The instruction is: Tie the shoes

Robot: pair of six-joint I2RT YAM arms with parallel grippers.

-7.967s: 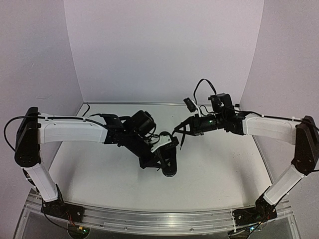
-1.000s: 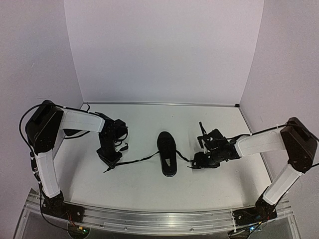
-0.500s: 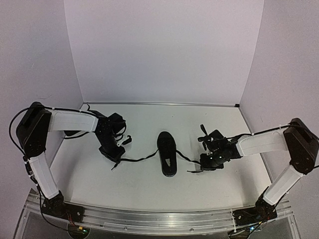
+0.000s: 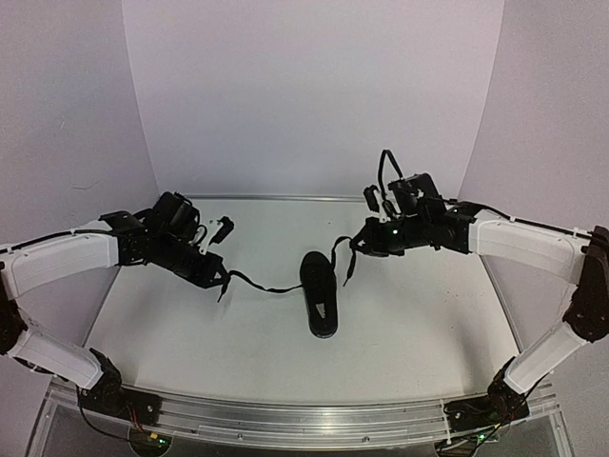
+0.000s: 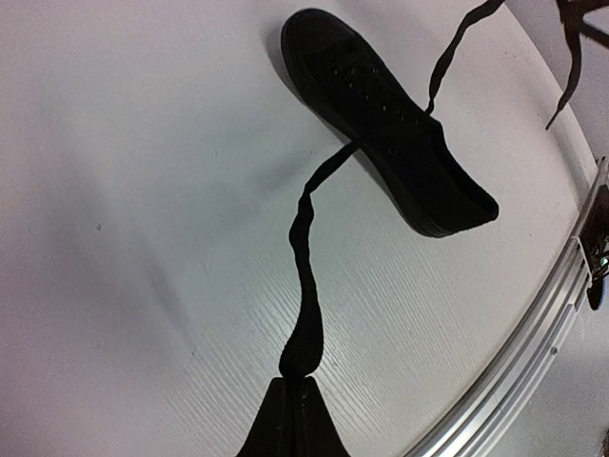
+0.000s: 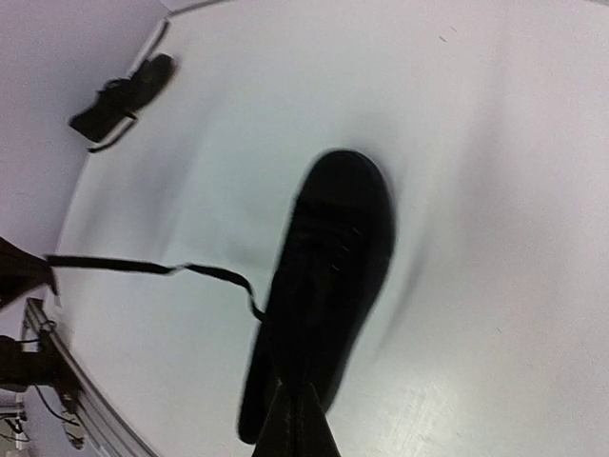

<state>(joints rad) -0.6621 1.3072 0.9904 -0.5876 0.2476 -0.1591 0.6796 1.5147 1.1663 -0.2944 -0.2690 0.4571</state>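
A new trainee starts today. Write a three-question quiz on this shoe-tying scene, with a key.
1. True or false: the shoe lies on its side.
2. What does the left gripper pinch? A) the shoe's toe B) a lace C) nothing
3. How many shoes show on the table in the top view?

Key: 1 false, it stands on its sole, opening up. 2 B. 3 one.
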